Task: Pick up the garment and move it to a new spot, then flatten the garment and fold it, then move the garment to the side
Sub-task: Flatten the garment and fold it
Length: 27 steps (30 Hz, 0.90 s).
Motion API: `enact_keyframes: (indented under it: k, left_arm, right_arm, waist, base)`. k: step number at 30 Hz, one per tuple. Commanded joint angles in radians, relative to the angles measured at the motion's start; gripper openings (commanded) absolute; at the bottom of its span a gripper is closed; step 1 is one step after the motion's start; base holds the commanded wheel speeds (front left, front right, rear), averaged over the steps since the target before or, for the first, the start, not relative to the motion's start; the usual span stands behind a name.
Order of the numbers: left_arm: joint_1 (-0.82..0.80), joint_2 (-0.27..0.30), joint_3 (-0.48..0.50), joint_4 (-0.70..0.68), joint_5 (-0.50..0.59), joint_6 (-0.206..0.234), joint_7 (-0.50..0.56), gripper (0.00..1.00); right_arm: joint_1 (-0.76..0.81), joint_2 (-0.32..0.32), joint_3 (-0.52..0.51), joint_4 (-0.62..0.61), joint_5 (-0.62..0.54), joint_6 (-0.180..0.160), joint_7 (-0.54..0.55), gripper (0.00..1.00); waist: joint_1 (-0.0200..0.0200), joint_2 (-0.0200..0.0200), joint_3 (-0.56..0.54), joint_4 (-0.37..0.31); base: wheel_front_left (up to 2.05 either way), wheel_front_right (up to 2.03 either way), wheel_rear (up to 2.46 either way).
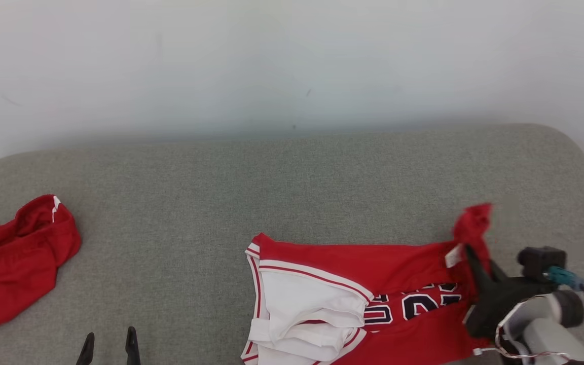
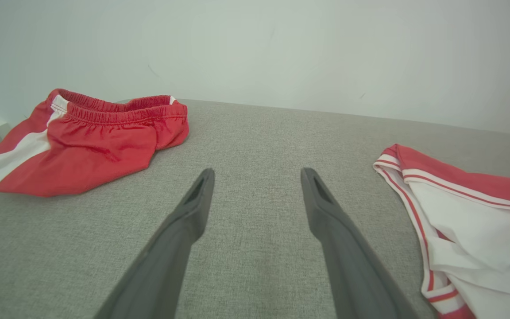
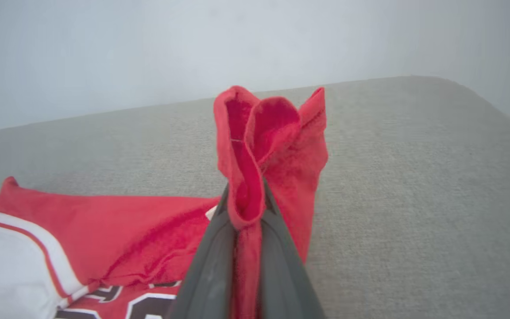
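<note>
While my right hand [image 1: 469, 253] was clamped narrow on a bunched red corner of the jersey [image 1: 403, 263], that corner stood up past my fingertips as a crumpled tuft. Along the right wrist's line of sight, my right hand [image 3: 244, 199] had the fold pinched between its two dark fingers, with red cloth running down the slit between them. The rest of the jersey [image 3: 126, 221] lay on the grey fabric desk [image 1: 271, 192] to the left of that hand. Its dark, white-edged numerals sat just beside the fingers, and its white inner side with red-striped trim was turned out at the end farthest from the grip. My left hand [image 1: 108, 339] was spread wide and held nothing. Seen from its own wrist, the left hand [image 2: 257, 175] pointed over bare desk [image 2: 255, 248], and I could not tell whether it touched the surface. The jersey [image 2: 458, 177] lay to its right and a pair of red shorts [image 2: 86, 146] to its left, both apart from the fingers. Those shorts [image 1: 13, 263], with a white side stripe, lay crumpled, well away from my right hand.
</note>
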Motion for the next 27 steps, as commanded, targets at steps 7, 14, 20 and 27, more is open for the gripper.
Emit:
enact_keyframes:
  k: [7,14,20,27]
  left_arm:
    - [-0.007,-0.001,-0.021,0.014,-0.006,0.001,-0.002,1.00]
    - [-0.022,-0.001,-0.043,0.026,-0.015,0.004,-0.002,1.00]
    - [-0.046,-0.001,-0.072,0.040,-0.024,0.004,-0.002,1.00]
    - [-0.067,-0.001,-0.087,0.052,-0.035,0.003,-0.002,1.00]
  right_arm:
    - [0.078,0.102,0.056,-0.289,0.056,-0.003,0.125,0.00]
    - [0.084,0.225,0.075,-0.363,0.014,-0.003,0.183,0.00]
    - [0.059,0.291,0.105,-0.291,-0.023,-0.003,0.191,0.00]
    - [0.019,0.314,0.129,-0.164,-0.054,-0.003,0.150,0.00]
  waist:
    - [-0.0001,-0.0001,-0.002,0.025]
    - [-0.0001,-0.0001,0.004,0.053]
    - [-0.0001,-0.0001,0.016,0.095]
    - [-0.0001,-0.0001,0.030,0.128]
  base:
    - [0.00,0.00,0.00]
    - [0.00,0.00,0.00]
    - [0.00,0.00,0.00]
    - [0.00,0.00,0.00]
